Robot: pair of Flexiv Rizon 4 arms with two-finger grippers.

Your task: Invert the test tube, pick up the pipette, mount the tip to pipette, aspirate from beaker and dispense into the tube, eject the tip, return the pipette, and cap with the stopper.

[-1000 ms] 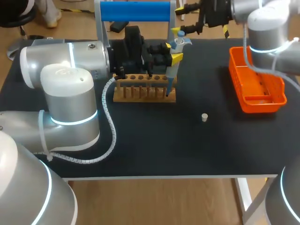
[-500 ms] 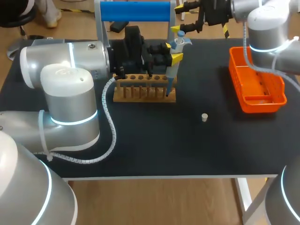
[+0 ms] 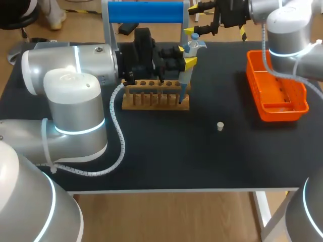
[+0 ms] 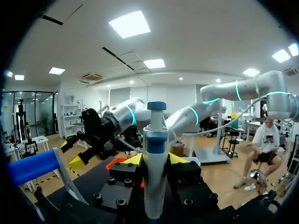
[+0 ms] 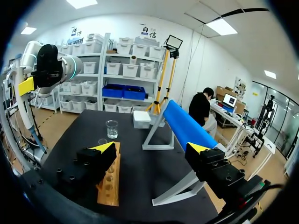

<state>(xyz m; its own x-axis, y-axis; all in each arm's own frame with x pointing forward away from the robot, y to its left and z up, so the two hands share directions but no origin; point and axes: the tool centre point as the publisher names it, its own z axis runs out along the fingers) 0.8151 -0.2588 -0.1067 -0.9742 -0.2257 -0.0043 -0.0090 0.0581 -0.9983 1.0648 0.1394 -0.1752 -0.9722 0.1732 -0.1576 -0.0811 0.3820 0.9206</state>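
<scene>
Seemingly level left arm (image 3: 75, 63), pipette (image 3: 185, 78) upright

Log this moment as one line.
left gripper: shut on pipette at wooden rack | right gripper: open, empty | stopper: loose on table

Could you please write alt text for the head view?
The left gripper holds a pipette upright at the right end of a wooden rack. The right gripper hangs open at the far edge; a small white stopper and an orange basket sit on the black table.
</scene>
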